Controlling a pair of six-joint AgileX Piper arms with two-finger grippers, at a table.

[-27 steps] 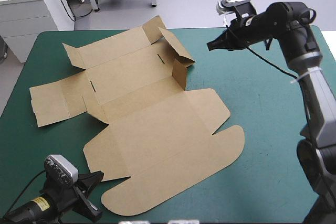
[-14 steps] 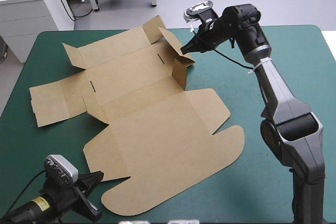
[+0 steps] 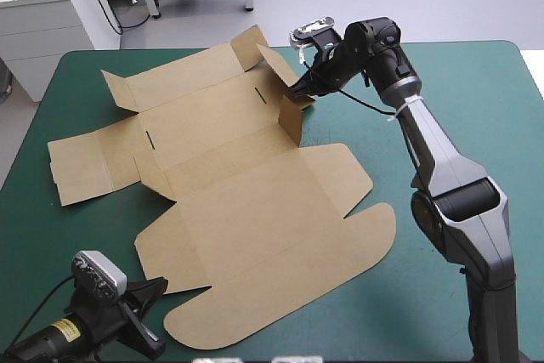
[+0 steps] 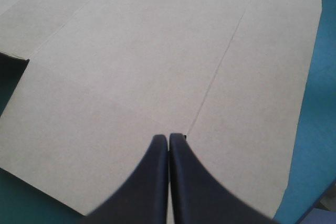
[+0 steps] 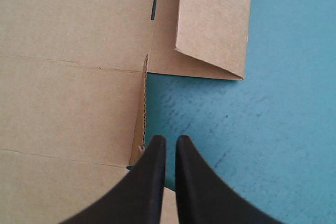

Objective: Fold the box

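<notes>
Pressed together on the left gripper (image 4: 169,139), jaws over a flat panel of the box (image 4: 157,51). On the right gripper (image 5: 168,139) nearly pressed together, a raised flap (image 5: 140,119) just beside them

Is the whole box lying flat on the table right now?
No: in the high view the box has flaps standing upright at its far right corner, beside the right gripper.
</notes>
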